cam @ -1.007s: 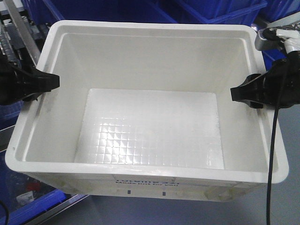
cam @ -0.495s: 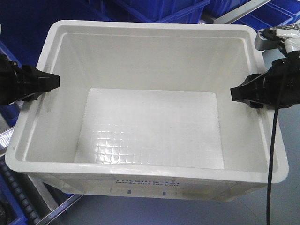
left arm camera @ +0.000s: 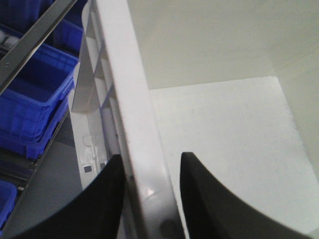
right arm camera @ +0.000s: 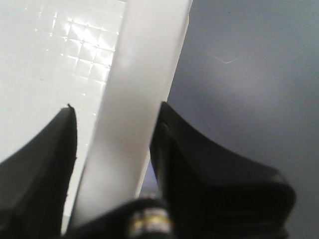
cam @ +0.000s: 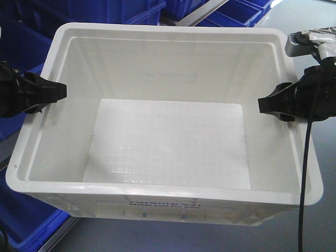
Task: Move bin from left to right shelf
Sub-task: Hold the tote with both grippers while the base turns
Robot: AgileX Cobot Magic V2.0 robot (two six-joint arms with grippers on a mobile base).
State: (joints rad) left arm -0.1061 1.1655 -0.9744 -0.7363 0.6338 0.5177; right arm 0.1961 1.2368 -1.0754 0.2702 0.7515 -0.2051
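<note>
**White plastic tote clamped at both ends, blue crates close by**

White plastic fills the front view: the bin [cam: 168, 30] sits open side up and empty, its long axis running from 9 to 3 o'clock. The left pincer [cam: 52, 90] bites the rim at 9 o'clock and the right pincer [cam: 269, 105] at 3 o'clock; the wrist views show each with one finger inside the wall and one outside, closed on the rim. Neither arm is nearer; the load lies squarely between them. It appears to hang clear of any shelf, with what looks like grey floor [cam: 310, 16] at 1 to 3 o'clock, so the way right seems open. Blue crates [cam: 31, 220] crowd 7 o'clock, with more at 12 beside a grey shelf rail [cam: 191, 13]; these lie close to the bin's left and far sides. A black cable [cam: 303, 184] drapes from the right arm across the rim at 4 o'clock and could snag. Both arms likely need to travel together, or the rim may slip.
</note>
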